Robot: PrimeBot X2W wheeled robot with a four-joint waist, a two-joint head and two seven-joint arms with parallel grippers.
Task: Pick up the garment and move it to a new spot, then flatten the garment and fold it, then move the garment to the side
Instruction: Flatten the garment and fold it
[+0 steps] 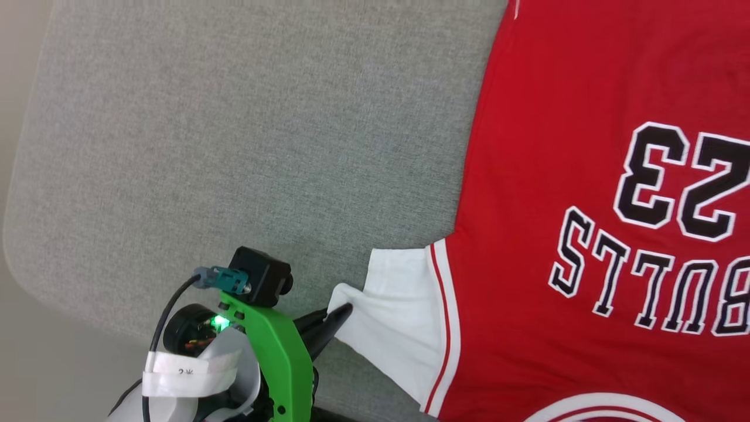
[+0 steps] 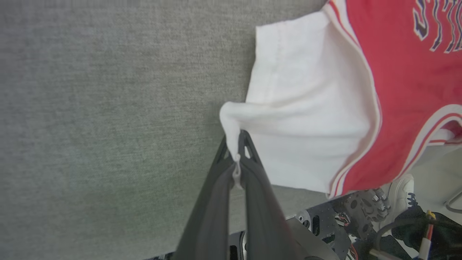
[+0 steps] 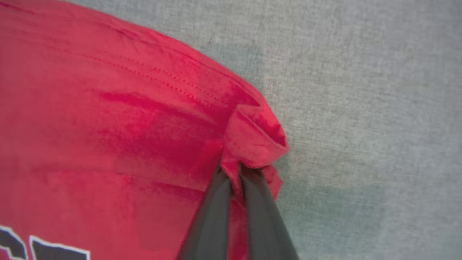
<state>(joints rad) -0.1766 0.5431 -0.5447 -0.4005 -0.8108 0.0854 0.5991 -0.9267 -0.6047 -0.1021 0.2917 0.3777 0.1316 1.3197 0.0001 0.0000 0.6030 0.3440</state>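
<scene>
your left hand is shut tight on one corner of the white sleeve. a little bit of white cloth pokes out between its two dark fingers. the sleeve spreads out just past the fingertips and to their right, and it lies on the grey table. past the sleeve you see the red and white striped trim. after that comes the red body of the garment, lying flat on the table with the black "23" facing up.

your right hand is shut tight on a red corner of the garment, near a stitched edge. the cloth curls into a small roll just past its fingertips. the rest of the red cloth spreads to the left of that hand. the grey table shows to its right and farther on.
</scene>
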